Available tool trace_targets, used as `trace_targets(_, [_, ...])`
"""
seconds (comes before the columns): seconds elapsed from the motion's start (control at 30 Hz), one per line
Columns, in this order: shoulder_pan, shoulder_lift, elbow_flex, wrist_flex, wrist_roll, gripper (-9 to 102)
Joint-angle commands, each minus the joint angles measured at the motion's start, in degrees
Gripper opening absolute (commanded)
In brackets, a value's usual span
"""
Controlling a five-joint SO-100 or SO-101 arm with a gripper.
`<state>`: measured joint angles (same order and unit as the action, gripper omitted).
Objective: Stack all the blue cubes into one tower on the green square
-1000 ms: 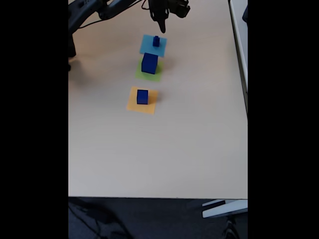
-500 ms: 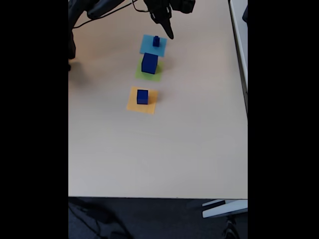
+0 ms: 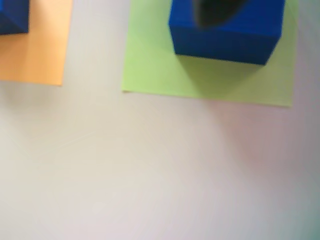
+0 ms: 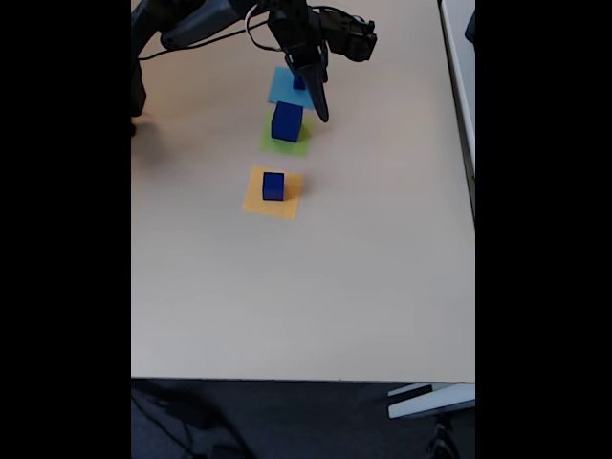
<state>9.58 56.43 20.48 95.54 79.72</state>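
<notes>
In the fixed view the largest blue cube (image 4: 287, 121) stands on the green square (image 4: 285, 143). A medium blue cube (image 4: 273, 185) sits on the orange patch (image 4: 272, 193), and a tiny one (image 4: 298, 83) on the light-blue patch (image 4: 283, 88), partly behind the arm. My gripper (image 4: 320, 112) points down just right of the large cube, its fingers wide open with nothing held. In the wrist view the large cube (image 3: 225, 35) sits on the green square (image 3: 200, 80), with a dark blurred fingertip (image 3: 215, 11) over its top. The medium cube (image 3: 12, 17) shows at the top left.
The three patches lie in a line down the pale table (image 4: 363, 287). The arm's base and cables (image 4: 163, 24) fill the table's top left in the fixed view. An orange patch (image 3: 35, 55) lies left of the green one in the wrist view.
The gripper has swung up and forward from above the light-blue patch to beside the large cube on the green square. The cubes have not moved.
</notes>
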Motion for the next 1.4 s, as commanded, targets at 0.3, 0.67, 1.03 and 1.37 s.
trace_targets(0.3, [5.6, -5.4, -0.4, 0.9, -5.3, 54])
trace_targets(0.67, [9.6, -11.8, 0.4, 2.0, -13.8, 52])
trace_targets(1.03, [9.8, 4.5, 31.9, -12.7, -16.0, 51])
trace_targets(1.37, [11.4, 8.2, 39.1, -17.2, -17.6, 50])
